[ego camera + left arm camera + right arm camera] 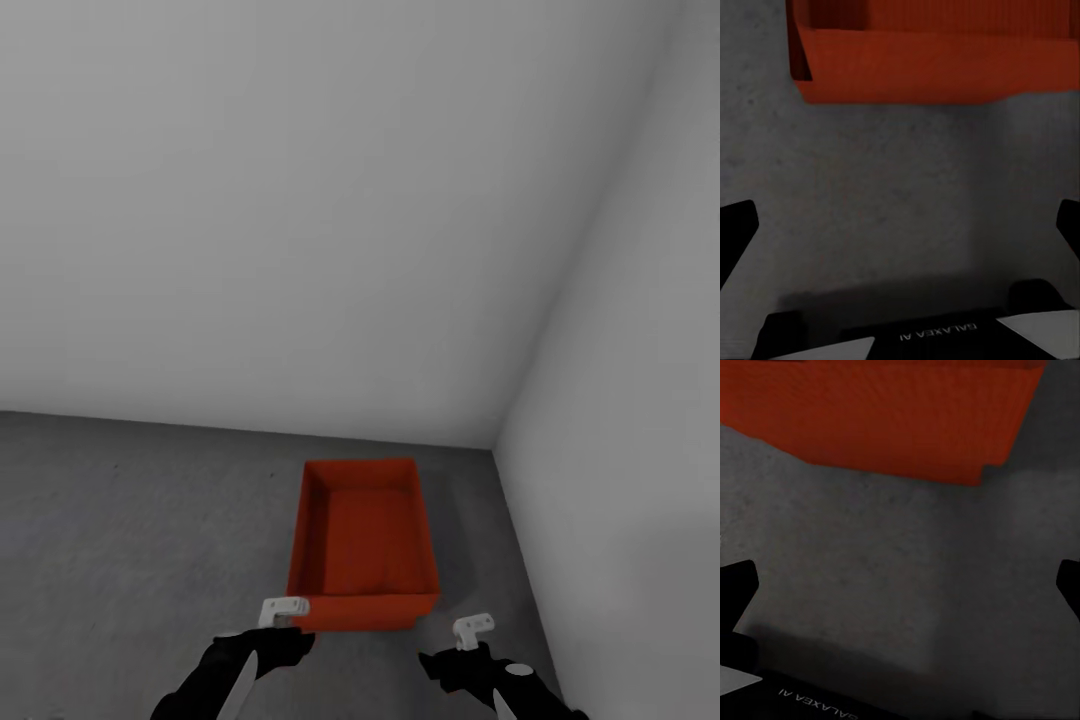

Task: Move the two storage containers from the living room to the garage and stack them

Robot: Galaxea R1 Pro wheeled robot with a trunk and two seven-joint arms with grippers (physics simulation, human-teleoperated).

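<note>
One storage container (pixel 362 545) sits on the garage floor (pixel 140 520), near the corner where the two white walls (pixel 300 200) meet, open side up, nothing inside as far as I can see. Can't tell from the rim whether it's one bin or two nested; reads as one. So my estimate: first bin placed, second bin and the stacking remain.

Both arms are low and forward, just short of the bin's near wall. Left gripper (pixel 285 610) is near the near-left corner, right gripper (pixel 473 629) beside the near-right corner, apart from it. In the wrist views both sets of jaws are spread wide over bare concrete, holding nothing.
</note>
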